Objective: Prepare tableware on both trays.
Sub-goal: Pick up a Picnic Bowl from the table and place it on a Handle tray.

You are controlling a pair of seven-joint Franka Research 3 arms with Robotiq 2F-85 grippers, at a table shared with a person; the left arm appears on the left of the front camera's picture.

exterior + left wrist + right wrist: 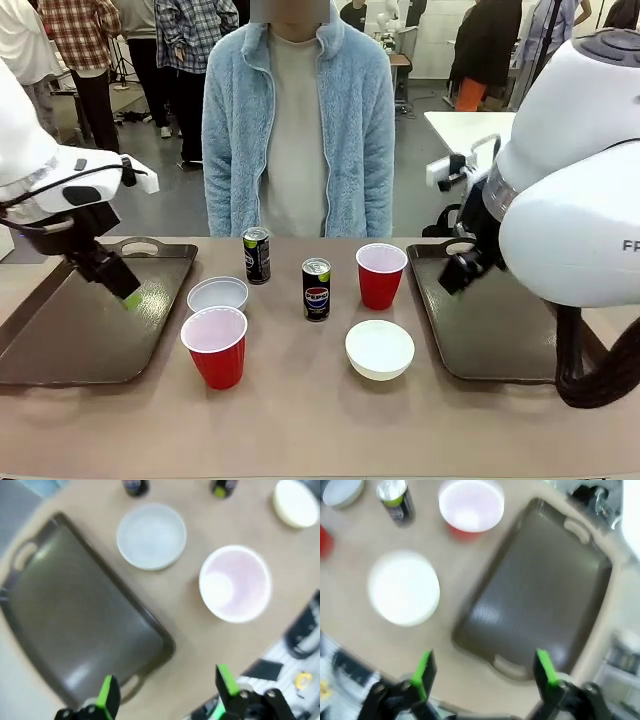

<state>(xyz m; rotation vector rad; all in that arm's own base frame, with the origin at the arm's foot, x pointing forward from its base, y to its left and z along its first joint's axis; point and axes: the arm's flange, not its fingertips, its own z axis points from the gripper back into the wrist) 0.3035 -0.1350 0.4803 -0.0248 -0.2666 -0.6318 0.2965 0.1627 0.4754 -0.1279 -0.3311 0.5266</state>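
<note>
Nothing is on either tray yet. All six pieces stand on the counter [300, 420] between the left tray [60, 335] and the right tray [480, 335].

The left bowl [218, 294] sits just beside the left tray, with the near cup [215, 346] just in front of it. The far can [257, 254] and the Pepsi can [316, 289] stand in the middle. The far cup [381, 275] is near the right tray, and the right bowl [379, 349] lies nearer than it.

The left jaws hang over the left tray, wide, with nothing between their green pads [107, 695]. The right jaws hover by the right tray's far left corner, equally wide and holding nothing, pads [424, 669] well apart.

The cups look light and thin-walled, so they should squash or tip easily. I would pinch one wall at the rim, gently. The bowls seem stiff, smooth and low, so a rim pinch with one pad inside and one outside suits them. The cans are rigid and slick, and heavier if full, so take them around the body at mid-height.
</note>
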